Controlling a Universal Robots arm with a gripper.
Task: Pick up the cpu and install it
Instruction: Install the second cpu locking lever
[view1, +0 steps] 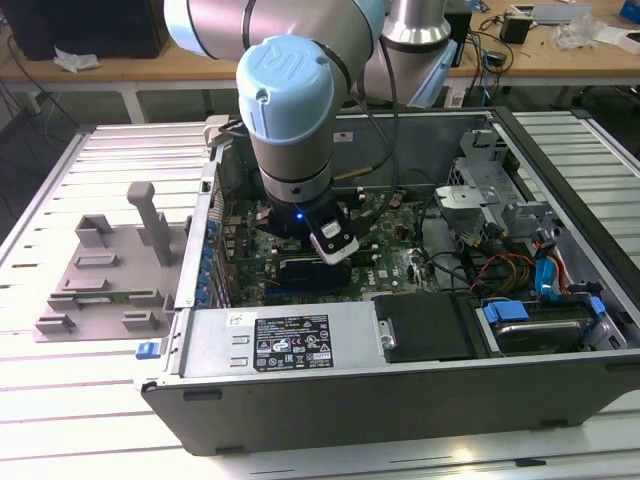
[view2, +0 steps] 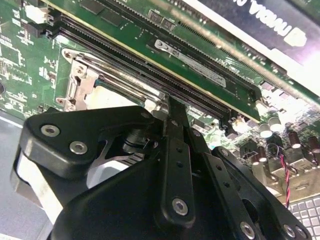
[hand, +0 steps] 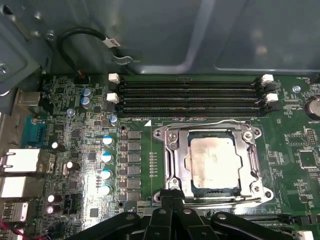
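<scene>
- I see the cpu (hand: 213, 162) seated in its socket frame (hand: 172, 165) on the motherboard (hand: 80, 150).
- My gripper (hand: 172, 196) hangs just beside the frame, fingers pinched together, holding nothing.

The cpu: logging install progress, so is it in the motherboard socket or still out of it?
In: the cpu lies flat inside the socket frame in the first wrist view.

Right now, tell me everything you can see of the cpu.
The cpu is a flat square chip with a dull silver metal top, faintly smudged. In the first wrist view it lies level in the socket on the green motherboard, ringed by the socket's metal frame, with the memory slots beside it. The gripper sits at the socket's edge, not holding the chip.
</scene>
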